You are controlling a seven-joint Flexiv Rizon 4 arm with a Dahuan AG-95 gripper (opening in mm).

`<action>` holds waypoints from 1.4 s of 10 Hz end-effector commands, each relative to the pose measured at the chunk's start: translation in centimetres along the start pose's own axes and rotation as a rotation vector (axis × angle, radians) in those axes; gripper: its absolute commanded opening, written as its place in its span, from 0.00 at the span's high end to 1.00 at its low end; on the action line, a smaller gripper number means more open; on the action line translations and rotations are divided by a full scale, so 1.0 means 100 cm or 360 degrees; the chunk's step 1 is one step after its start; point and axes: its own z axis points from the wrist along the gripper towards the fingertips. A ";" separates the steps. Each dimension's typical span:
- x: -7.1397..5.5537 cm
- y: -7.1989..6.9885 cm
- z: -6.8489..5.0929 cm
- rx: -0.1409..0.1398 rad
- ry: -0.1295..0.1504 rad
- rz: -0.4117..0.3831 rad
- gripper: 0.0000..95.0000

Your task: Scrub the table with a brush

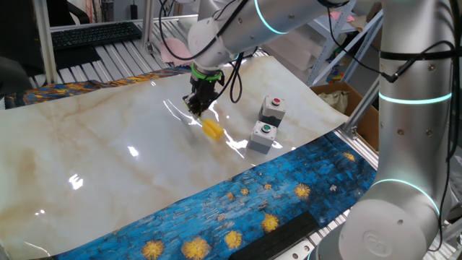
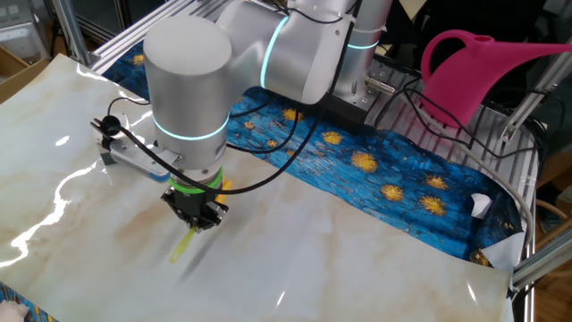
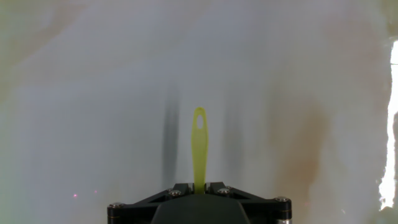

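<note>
No legible writing is seen. The brush, a thin translucent yellow-green handle with an eyelet, is clamped by the gripper over the glossy veined table.

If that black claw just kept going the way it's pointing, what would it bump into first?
Most likely the table. The gripper points down at the marble top, shut on the brush, which lies low under it; depth is hard to judge, so the brush may touch first.

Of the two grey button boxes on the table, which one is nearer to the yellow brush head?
The grey button box with the green button; it sits just beside the yellow brush head, while the grey box with the red button stands farther back.
</note>
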 end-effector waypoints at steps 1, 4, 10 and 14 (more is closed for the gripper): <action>-0.001 0.000 0.004 -0.0006 -0.0007 0.0010 1.00; -0.002 0.005 0.013 -0.0012 -0.0035 0.0039 1.00; -0.011 0.028 0.025 -0.0017 -0.0101 0.0153 1.00; -0.021 0.061 0.021 -0.0034 -0.0106 0.0305 1.00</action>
